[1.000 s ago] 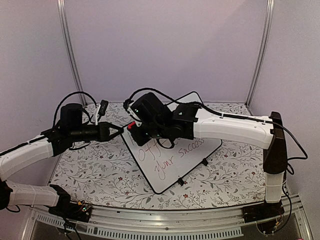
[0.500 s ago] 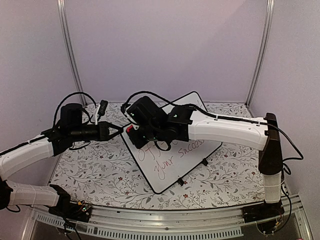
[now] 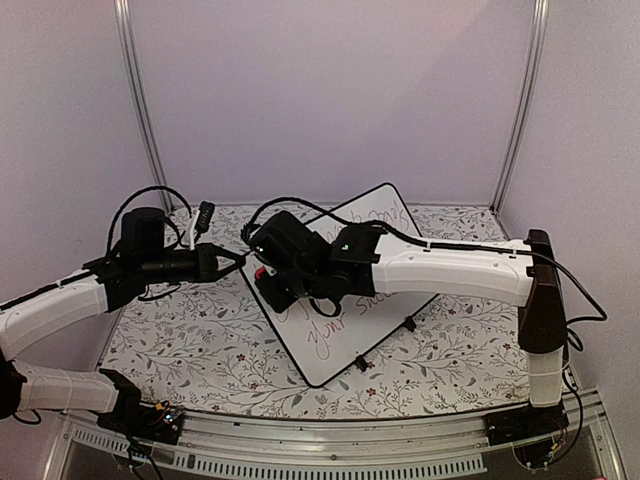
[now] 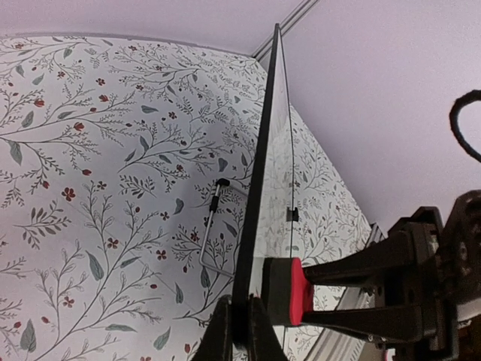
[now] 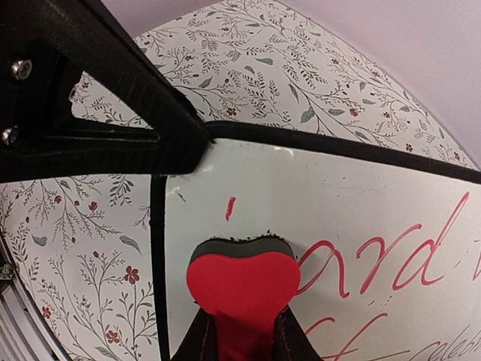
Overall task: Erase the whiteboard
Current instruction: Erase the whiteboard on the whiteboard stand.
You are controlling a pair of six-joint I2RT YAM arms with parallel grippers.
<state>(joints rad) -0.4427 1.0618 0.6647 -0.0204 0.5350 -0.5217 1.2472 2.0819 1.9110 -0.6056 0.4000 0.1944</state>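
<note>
Glossy white rectangular whiteboard (image 3: 335, 350) sits askew mid floral-print table (image 3: 200, 340), red writing mostly intact | my left gripper (image 4: 237, 331) has just pinched shut on its black rim | my right gripper (image 5: 242, 338), clamping the red heart-shaped foam eraser (image 5: 244, 282), has lowered near the left corner | wiping barely begun

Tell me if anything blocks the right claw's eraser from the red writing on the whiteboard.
Nothing visible does. The right claw holds the red eraser against the whiteboard, red writing right beside it on bare surface. The left claw pinches the board's rim near the corner, off the writing.
</note>
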